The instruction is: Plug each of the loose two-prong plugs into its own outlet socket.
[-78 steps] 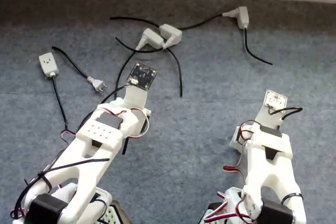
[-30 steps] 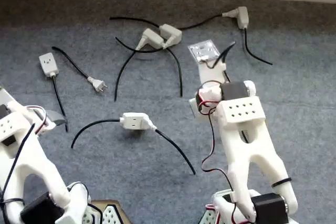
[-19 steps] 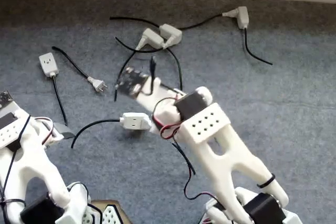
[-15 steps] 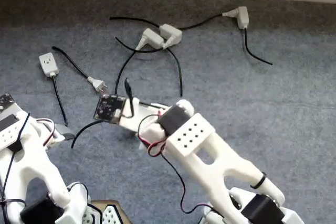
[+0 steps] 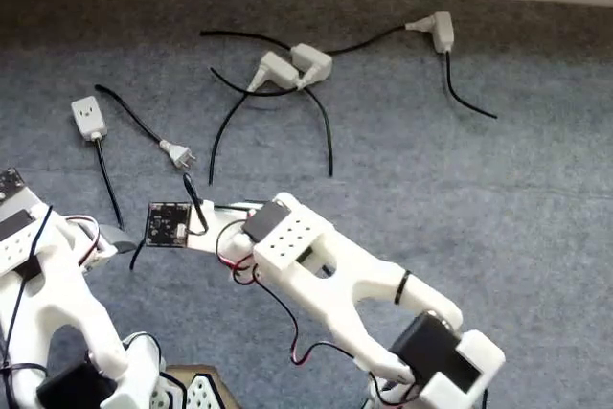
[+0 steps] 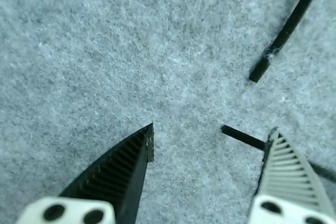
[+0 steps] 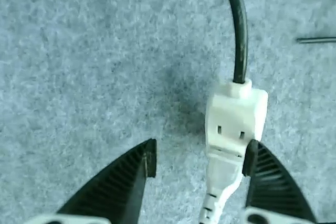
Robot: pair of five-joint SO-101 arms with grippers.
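In the right wrist view my right gripper (image 7: 201,148) is open just above the carpet. A white socket with a plug joined to it (image 7: 233,124) lies between the fingers, close against one fingertip (image 7: 251,153), and its black cord (image 7: 239,30) runs away from it. From the high view the right arm (image 5: 287,237) stretches across to the left centre. A loose white socket (image 5: 88,116) and a loose two-prong plug (image 5: 177,152) lie at the far left. My left gripper (image 6: 211,132) is open over bare carpet, with black cord ends (image 6: 257,72) beside it.
A joined white pair (image 5: 292,66) lies at the back centre, and another joined white piece (image 5: 439,29) at the back right, both trailing black cords. The left arm (image 5: 29,237) sits at the lower left. The carpet on the right side has free room.
The right arm has swung from the right to the left, and is now over the white socket and plug in the middle. The left arm pulled back to the lower left, then stayed still.
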